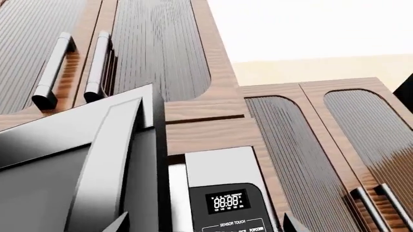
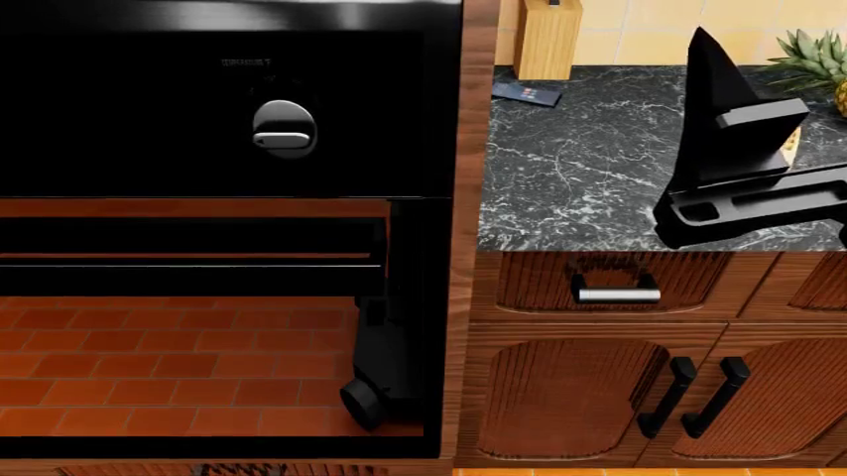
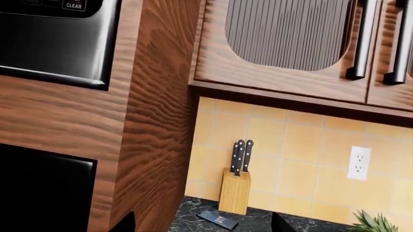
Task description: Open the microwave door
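Observation:
In the left wrist view the microwave door [image 1: 77,164], silver-framed with dark glass, stands swung partly outward from the microwave's control panel [image 1: 226,193], which shows a lit 88:88 display. My left gripper [image 1: 205,224] is open just below them. Its two fingertips are spread wide on either side of the door's free edge and the panel, touching neither. The right wrist view catches the microwave's lower corner [image 3: 51,43] with a CLEAR button. My right gripper [image 3: 203,223] is open and empty, raised over the countertop. The head view shows no microwave, only the right arm [image 2: 741,178].
Wooden upper cabinets with bar handles [image 1: 51,72] surround the microwave. A black wall oven [image 2: 225,99] sits below it. On the dark marble countertop [image 2: 582,178] are a knife block [image 3: 235,191], a small dark handset [image 3: 219,220] and a pineapple [image 2: 814,59]. Drawers and cabinet doors [image 2: 616,288] are underneath.

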Controlling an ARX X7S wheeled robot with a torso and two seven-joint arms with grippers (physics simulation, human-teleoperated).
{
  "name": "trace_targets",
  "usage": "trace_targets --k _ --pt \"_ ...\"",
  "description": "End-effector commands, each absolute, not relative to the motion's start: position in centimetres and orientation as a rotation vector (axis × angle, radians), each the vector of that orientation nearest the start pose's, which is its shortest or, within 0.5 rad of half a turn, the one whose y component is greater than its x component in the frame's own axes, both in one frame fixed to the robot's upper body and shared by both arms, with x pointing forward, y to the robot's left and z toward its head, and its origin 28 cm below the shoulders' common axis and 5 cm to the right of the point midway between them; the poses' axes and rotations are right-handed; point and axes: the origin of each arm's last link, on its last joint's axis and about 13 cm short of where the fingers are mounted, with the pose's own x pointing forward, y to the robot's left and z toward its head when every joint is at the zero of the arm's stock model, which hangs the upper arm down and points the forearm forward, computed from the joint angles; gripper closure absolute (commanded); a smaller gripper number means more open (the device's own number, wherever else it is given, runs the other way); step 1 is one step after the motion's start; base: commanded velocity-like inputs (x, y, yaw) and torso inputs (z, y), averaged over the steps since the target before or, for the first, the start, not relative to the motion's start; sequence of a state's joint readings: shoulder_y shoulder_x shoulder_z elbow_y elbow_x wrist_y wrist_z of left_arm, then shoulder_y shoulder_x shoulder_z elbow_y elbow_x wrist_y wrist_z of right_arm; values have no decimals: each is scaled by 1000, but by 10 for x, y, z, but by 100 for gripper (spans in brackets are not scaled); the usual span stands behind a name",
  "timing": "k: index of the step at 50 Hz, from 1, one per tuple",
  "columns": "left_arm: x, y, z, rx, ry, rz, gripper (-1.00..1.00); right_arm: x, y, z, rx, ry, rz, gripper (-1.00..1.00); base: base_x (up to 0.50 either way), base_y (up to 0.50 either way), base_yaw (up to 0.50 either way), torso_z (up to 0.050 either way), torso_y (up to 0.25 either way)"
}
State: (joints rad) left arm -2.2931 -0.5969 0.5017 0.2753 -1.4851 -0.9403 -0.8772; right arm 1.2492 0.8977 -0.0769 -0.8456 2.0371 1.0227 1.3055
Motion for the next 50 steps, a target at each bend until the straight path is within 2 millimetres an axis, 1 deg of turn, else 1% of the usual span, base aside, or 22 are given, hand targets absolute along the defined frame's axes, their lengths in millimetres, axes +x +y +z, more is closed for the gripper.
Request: trace_targets --k 1,9,15,30,38,45,50 --pt "117 192 534 132 -1020 -196 -100 137 -133 326 -133 -345 88 -100 0 0 0 0 0" --pt "136 172 536 155 -961 -268 -100 136 -135 323 -126 -344 87 -100 0 0 0 0 0" --pt "146 163 541 181 -928 -313 -100 136 -137 320 -120 -341 84 -100 0 0 0 0 0" --pt "149 150 544 197 -924 -369 -100 138 -136 319 -115 -340 86 -100 0 0 0 0 0" --pt "159 140 543 195 -902 -403 -100 138 -136 318 -112 -340 87 -100 0 0 0 0 0" --pt "179 130 544 182 -829 -437 -100 137 -137 317 -106 -339 86 -100 0 0 0 0 0" --pt "195 126 546 172 -789 -431 -100 137 -138 315 -102 -337 83 -100 0 0 0 0 0"
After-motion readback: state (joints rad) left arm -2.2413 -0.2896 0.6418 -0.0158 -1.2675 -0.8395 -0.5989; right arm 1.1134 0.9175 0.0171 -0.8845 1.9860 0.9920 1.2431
